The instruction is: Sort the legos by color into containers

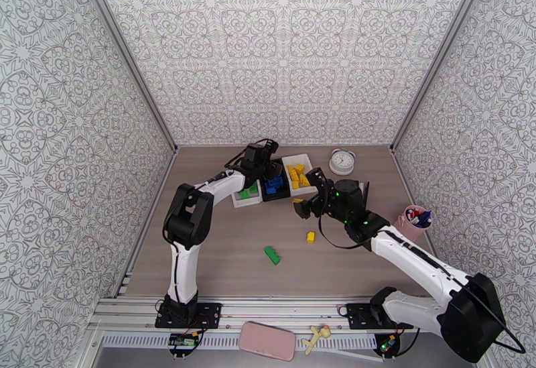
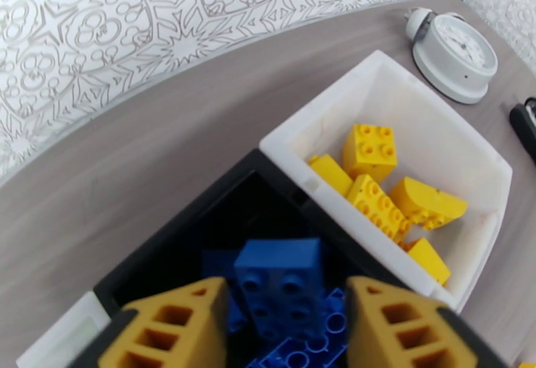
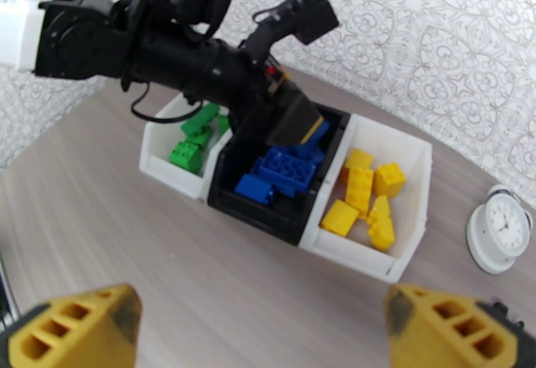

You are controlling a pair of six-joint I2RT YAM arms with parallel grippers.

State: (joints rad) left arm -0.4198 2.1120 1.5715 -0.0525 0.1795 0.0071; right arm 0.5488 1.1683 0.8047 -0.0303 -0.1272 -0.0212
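Three containers stand in a row at the back of the table. The left white bin (image 1: 242, 200) (image 3: 161, 161) holds green legos (image 3: 194, 138). The black middle bin (image 1: 276, 194) (image 2: 167, 249) holds blue legos (image 3: 281, 168). The right white bin (image 1: 307, 161) (image 2: 429, 114) holds several yellow legos (image 2: 368, 151). My left gripper (image 1: 269, 173) (image 2: 287, 289) hangs over the black bin, open, with a blue brick (image 2: 278, 282) between its fingers and a gap on the right side. My right gripper (image 1: 305, 206) (image 3: 261, 322) is wide open in front of the bins. A yellow lego (image 1: 310, 236) and a green lego (image 1: 272, 255) lie loose on the table.
A white alarm clock (image 1: 342, 161) (image 3: 499, 232) sits right of the bins. A pink pen cup (image 1: 415, 223) stands at the right edge. A pink case (image 1: 267, 340) and a small toy figure (image 1: 316, 337) lie on the near rail.
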